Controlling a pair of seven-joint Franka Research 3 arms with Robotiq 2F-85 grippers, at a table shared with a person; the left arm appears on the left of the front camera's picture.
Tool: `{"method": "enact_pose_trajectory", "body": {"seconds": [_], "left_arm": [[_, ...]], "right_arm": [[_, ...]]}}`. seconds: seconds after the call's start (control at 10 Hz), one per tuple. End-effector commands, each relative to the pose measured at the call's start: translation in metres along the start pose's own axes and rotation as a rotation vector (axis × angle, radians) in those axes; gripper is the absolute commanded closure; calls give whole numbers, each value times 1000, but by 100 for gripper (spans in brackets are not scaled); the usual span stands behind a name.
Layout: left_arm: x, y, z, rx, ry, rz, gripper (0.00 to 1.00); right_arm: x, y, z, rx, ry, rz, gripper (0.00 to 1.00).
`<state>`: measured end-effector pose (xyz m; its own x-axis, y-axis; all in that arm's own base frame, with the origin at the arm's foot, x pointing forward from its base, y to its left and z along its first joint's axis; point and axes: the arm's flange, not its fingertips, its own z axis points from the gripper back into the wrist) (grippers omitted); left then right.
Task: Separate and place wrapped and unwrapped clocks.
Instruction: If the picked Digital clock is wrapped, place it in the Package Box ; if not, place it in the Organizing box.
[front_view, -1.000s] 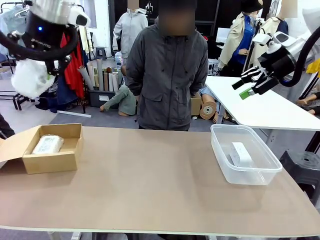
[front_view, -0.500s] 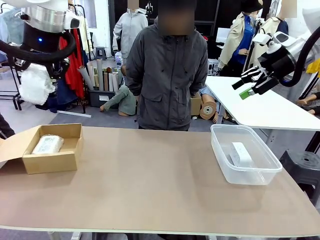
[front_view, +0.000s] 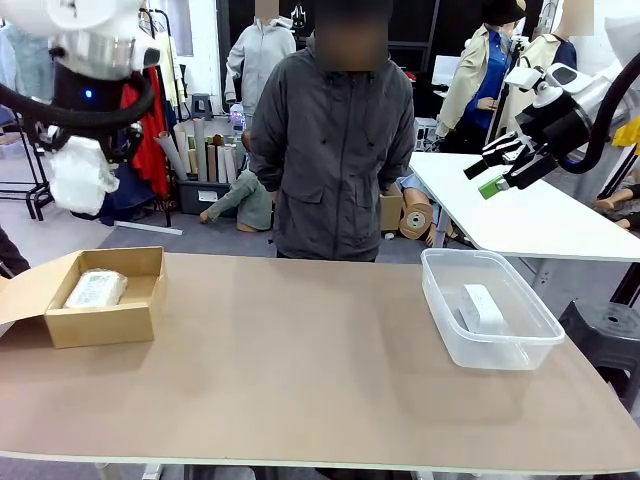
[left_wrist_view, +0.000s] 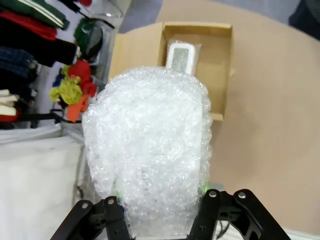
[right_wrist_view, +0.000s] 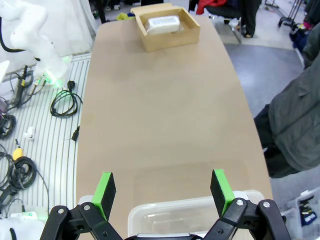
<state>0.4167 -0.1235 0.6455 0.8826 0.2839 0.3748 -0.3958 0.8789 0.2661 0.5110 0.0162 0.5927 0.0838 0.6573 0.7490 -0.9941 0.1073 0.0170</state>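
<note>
1. Bubble-wrapped bundle sits clamped between the closed jaws of the left gripper, held high above the table's left edge.
2. A second wrapped clock lies inside the cardboard box near the table's left edge.
3. The bare white clock lies in the clear plastic tub near the right edge.
4. The right gripper hangs above the tub, jaws spread wide, holding nothing.
5. A person stands at the far edge.
</note>
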Motion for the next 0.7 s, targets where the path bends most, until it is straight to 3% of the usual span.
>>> {"method": "enact_pose_trajectory", "body": {"seconds": [0.0, 0.4, 0.5, 0.6], "left_arm": [[-7, 14, -47, -26, -42, 45, 100], [-4, 47, -135, -158, 94, 62, 100], [1, 55, -156, -267, 62, 29, 100], [9, 54, -170, -340, 99, 16, 100]], "right_arm": [[0, 1, 1, 1, 9, 25, 0], [0, 1, 1, 1, 9, 25, 0], [0, 1, 1, 1, 9, 25, 0], [0, 1, 1, 1, 9, 25, 0]]}}
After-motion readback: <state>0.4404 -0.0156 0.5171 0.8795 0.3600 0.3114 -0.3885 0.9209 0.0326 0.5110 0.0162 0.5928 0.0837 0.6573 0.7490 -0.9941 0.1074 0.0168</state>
